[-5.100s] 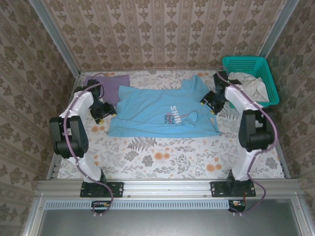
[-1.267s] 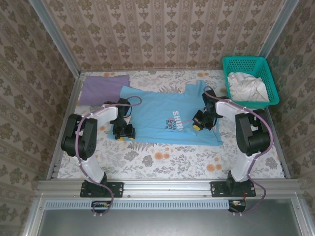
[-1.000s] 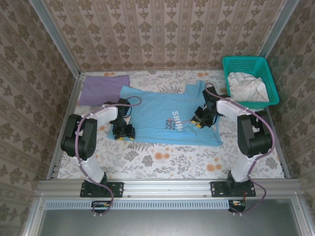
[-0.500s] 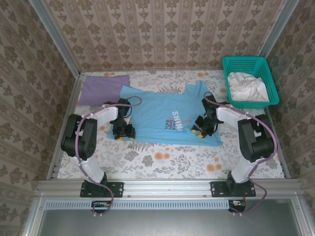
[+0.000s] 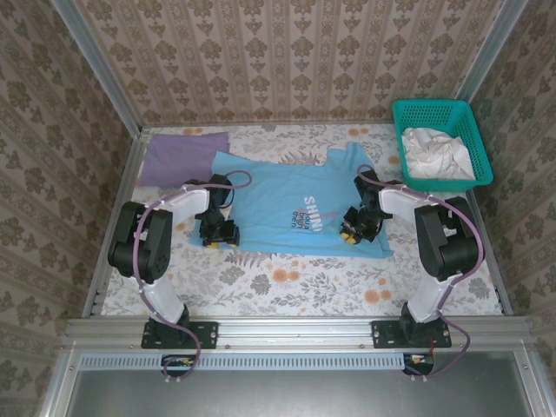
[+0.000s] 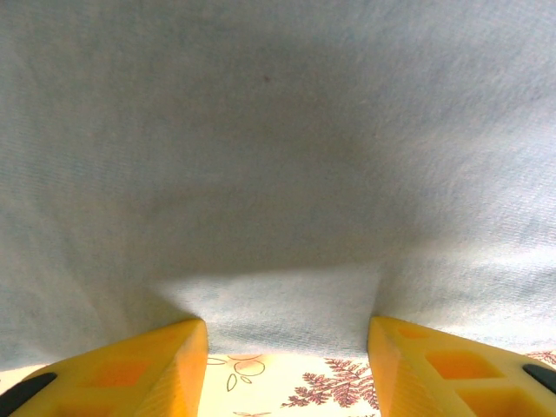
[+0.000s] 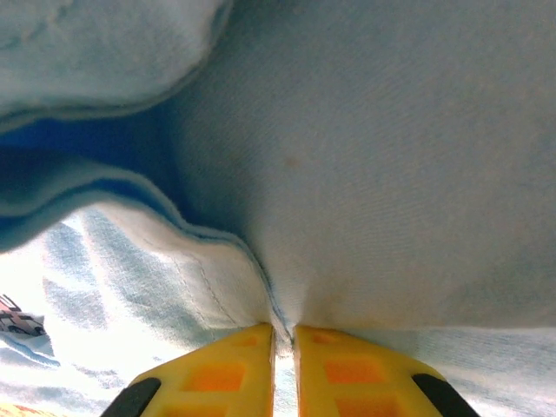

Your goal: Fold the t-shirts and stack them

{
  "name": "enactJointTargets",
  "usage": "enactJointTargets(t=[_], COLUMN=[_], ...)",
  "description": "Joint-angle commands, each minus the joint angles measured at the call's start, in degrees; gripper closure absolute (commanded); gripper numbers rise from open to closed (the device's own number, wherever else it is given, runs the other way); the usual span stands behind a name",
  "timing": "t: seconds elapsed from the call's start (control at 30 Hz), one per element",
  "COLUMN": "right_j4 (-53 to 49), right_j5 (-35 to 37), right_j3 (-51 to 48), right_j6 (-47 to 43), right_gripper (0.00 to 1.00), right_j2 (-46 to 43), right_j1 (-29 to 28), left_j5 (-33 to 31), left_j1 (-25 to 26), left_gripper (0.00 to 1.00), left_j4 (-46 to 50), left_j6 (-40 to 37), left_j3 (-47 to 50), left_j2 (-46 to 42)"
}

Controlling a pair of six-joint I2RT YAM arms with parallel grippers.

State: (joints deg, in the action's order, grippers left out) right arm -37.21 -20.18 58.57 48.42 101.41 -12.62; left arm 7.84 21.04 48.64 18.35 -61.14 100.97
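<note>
Blue tee [image 5: 278, 195]: spread flat across the middle of the floral counter [image 5: 287, 278], print up, cloth rumpled near its right edge.
Purple tee [image 5: 178, 156]: lying flat at the far left corner of the counter, just beside the blue tee's far left corner.
Left pincer [image 6: 287, 347]: low at the blue tee's near left edge, yellow fingers [image 6: 130, 365] spread wide, with the hem lying between them ungripped.
Right pincer [image 7: 284, 334]: at the blue tee's right side, fingers pressed together, pinching a fold of the blue cloth.
Basket [image 5: 439, 111]: teal mesh, at the far right corner, with white cloth [image 5: 434, 155] bundled inside.
</note>
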Motion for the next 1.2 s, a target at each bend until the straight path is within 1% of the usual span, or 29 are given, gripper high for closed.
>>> enactJointTargets(t=[0.0,0.1,0.23,0.5,0.6,0.9,1.0,1.17], right_j4=[2.14,2.76,2.5,2.36,0.95,0.81,0.06,0.12], right_j5=[-0.49,-1.08,-1.1,-1.17,-1.03,-1.73,-0.65,-0.95], right_j3=[0.98,0.69,0.23,-0.46,0.56,0.83,0.85,0.9], right_j6=[1.31,1.61,1.81,1.83,0.77,-0.96,-1.9,-2.66], right_gripper=[0.82,0.73,0.69,0.69,0.69,0.69,0.69,0.69], right_j2=[1.52,0.95,-0.02,-1.23,-0.81,-2.87,-4.06,-1.97], right_j1=[-0.3,-0.33,-0.39,-0.31,-0.3,-0.24,-0.25,-0.16], left_j5=[-0.98,-1.07,-0.97,-0.85,-0.71,-0.68,-0.71,-0.53], left_j1=[0.5,0.59,0.75,0.69,0.68,0.78,0.71,0.79], left_gripper=[0.47,0.47,0.47,0.47,0.47,0.46,0.46,0.46], left_j4=[1.28,1.41,1.51,1.6,1.62,1.43,1.27,1.27], left_j6=[-0.39,-0.51,-0.6,-0.87,-0.95,-0.95,-0.88,-0.92], left_j3=[-0.64,-0.8,-1.06,-1.52,-1.7,-1.44,-1.29,-1.33], left_j2=[0.02,0.16,0.55,1.17,1.62,1.67,1.42,1.78])
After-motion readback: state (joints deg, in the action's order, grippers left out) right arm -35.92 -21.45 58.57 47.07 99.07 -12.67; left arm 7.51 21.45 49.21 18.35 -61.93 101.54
